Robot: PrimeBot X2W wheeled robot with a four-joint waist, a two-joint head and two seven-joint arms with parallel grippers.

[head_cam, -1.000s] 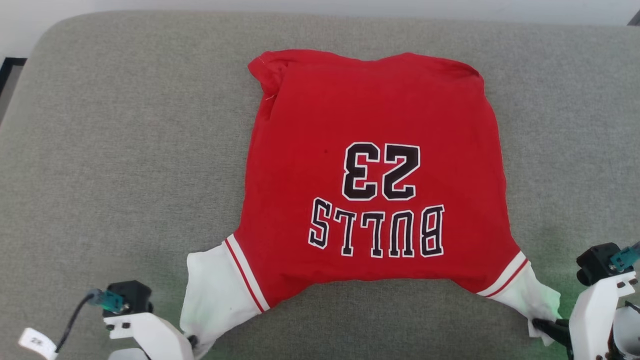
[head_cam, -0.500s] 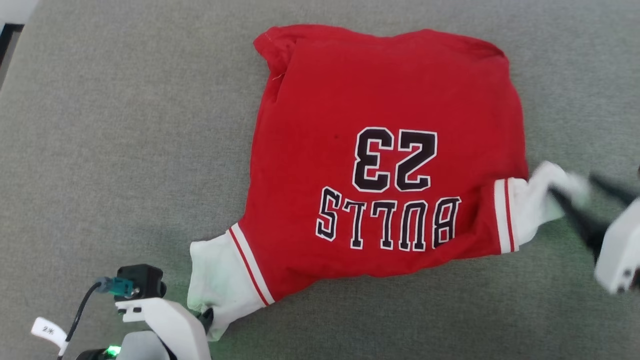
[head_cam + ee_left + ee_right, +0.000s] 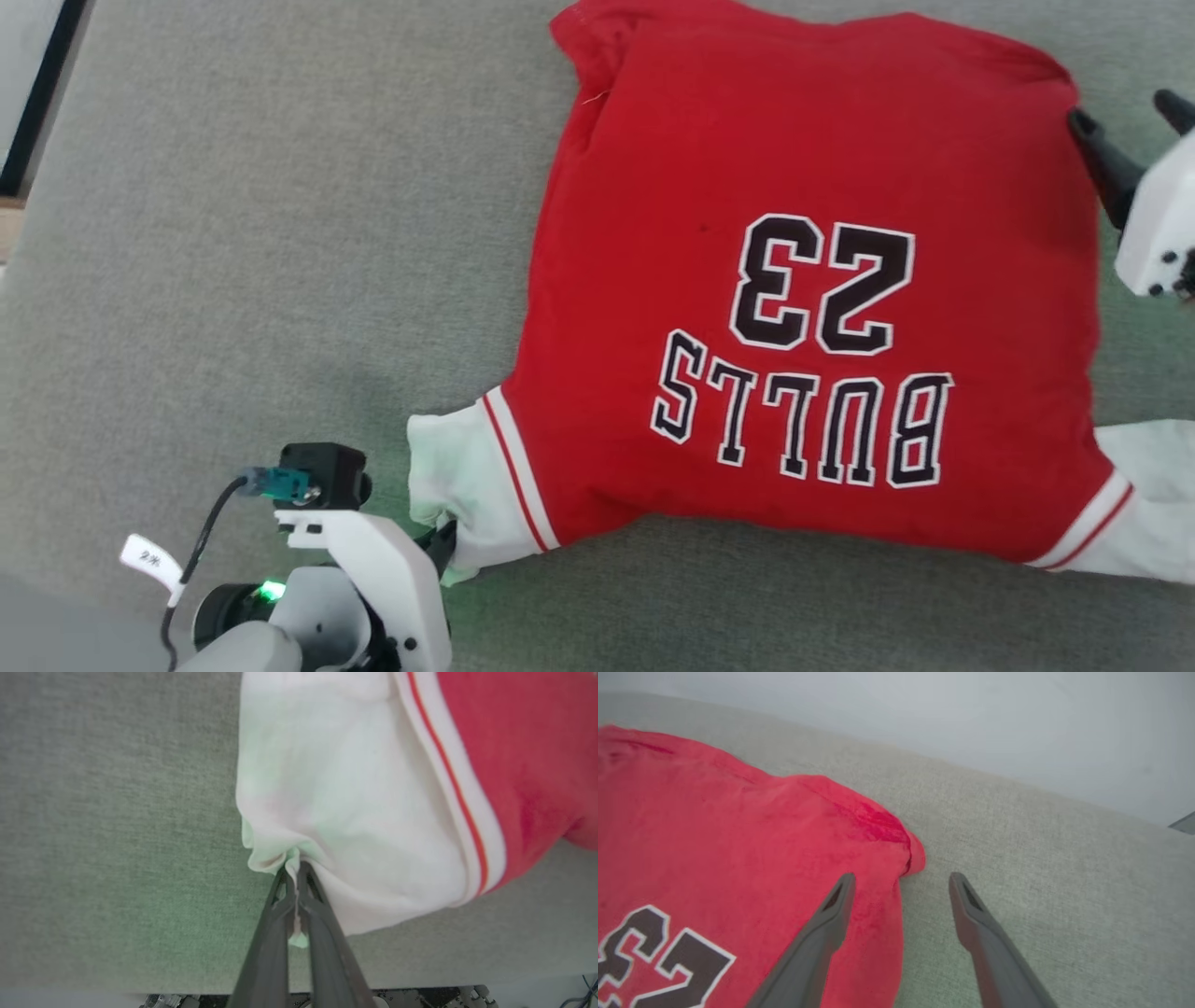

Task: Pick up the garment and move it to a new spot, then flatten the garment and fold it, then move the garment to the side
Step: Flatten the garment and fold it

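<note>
Red jersey cloth with white short sleeves and black "BULLS 23" lettering, the garment (image 3: 653, 233) is seen in the head view spread on a grey woven fabric surface (image 3: 233, 233). The left gripper (image 3: 443, 546) is found at the end of a white sleeve (image 3: 457, 476), and the right gripper (image 3: 1120, 112) at the far right corner.

In the left wrist view, the left gripper (image 3: 293, 872) is pressed together on the sleeve's bunched edge.

In the right wrist view, the right gripper (image 3: 902, 877) is spread wide. One finger is seen over the red corner and the other over grey fabric, with nothing gripped. A pale wall (image 3: 971, 718) is seen beyond.

One garment (image 3: 812, 280), four fingers (image 3: 812, 942), one fabric surface
</note>
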